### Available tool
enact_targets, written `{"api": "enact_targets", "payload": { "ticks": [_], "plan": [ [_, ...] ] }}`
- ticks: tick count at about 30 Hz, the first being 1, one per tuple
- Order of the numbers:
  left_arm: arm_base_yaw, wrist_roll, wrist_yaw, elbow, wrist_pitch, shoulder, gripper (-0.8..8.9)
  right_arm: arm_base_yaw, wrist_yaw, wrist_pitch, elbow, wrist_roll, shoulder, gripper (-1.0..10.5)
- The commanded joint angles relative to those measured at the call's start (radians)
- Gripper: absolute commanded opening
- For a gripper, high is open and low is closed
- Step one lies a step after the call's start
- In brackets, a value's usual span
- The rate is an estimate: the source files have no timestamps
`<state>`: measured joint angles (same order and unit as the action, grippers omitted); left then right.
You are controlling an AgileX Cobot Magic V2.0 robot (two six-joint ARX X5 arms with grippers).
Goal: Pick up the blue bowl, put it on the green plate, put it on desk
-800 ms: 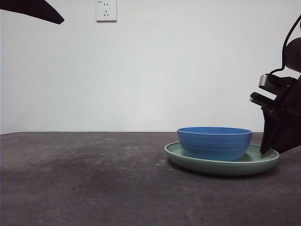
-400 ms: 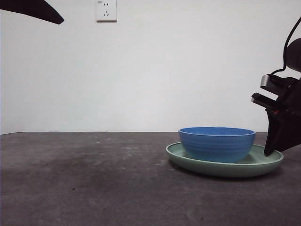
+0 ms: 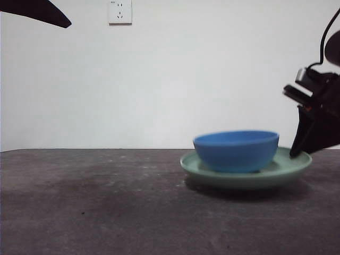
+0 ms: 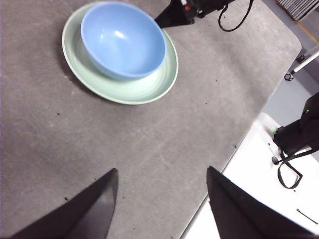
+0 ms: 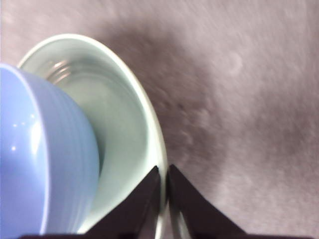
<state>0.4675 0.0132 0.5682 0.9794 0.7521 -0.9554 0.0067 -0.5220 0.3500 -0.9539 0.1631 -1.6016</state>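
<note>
The blue bowl (image 3: 236, 151) (image 4: 123, 40) (image 5: 40, 159) sits inside the green plate (image 3: 287, 171) (image 4: 144, 89) (image 5: 124, 119). My right gripper (image 3: 300, 153) (image 5: 163, 199) is shut on the plate's rim at the right side. The plate hangs slightly tilted just above the desk (image 3: 106, 202), with a shadow under it. The left wrist view shows that gripper's black tip (image 4: 174, 15) at the plate's edge. My left gripper (image 4: 160, 172) is open, high over the desk and away from the dishes; it shows as a black tip (image 3: 37, 10) at the top left corner of the front view.
A wall socket (image 3: 120, 11) is on the white wall behind. In the left wrist view the desk's edge runs past a white surface (image 4: 259, 174) with black cables on it.
The plate with the bowl in it has risen off the desk and shifted a little left. The right gripper has risen with it. The left arm has stayed put.
</note>
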Motion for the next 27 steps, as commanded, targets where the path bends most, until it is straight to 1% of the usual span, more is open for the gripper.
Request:
{"api": "enact_targets", "payload": {
  "ticks": [1, 3, 7, 10, 13, 17, 21, 27],
  "plan": [
    [0.005, -0.013, 0.005, 0.006, -0.008, -0.007, 2.88, 0.002, -0.035, -0.014, -0.019, 0.038, 0.022, 0.1],
    [0.005, -0.013, 0.005, 0.006, -0.008, -0.007, 2.88, 0.004, -0.056, -0.022, -0.019, 0.06, 0.039, 0.1],
    [0.005, -0.013, 0.005, 0.006, -0.008, -0.007, 2.88, 0.016, -0.063, -0.029, -0.019, 0.091, 0.069, 0.1],
    [0.005, -0.013, 0.005, 0.006, -0.008, -0.007, 2.88, 0.041, -0.063, -0.04, -0.019, 0.111, 0.087, 0.1],
    [0.005, -0.013, 0.005, 0.006, -0.008, -0.007, 2.88, 0.084, -0.064, -0.061, -0.019, 0.148, 0.088, 0.1],
    [0.005, -0.013, 0.005, 0.006, -0.005, -0.007, 2.88, 0.163, -0.028, -0.094, -0.019, 0.182, 0.088, 0.1],
    [0.005, -0.013, 0.005, 0.006, -0.005, -0.007, 2.88, 0.249, 0.034, -0.134, -0.019, 0.224, 0.087, 0.1],
    [0.005, -0.013, 0.005, 0.006, -0.005, -0.007, 2.88, 0.337, 0.098, -0.2, -0.019, 0.278, 0.083, 0.1]
  ]
}}
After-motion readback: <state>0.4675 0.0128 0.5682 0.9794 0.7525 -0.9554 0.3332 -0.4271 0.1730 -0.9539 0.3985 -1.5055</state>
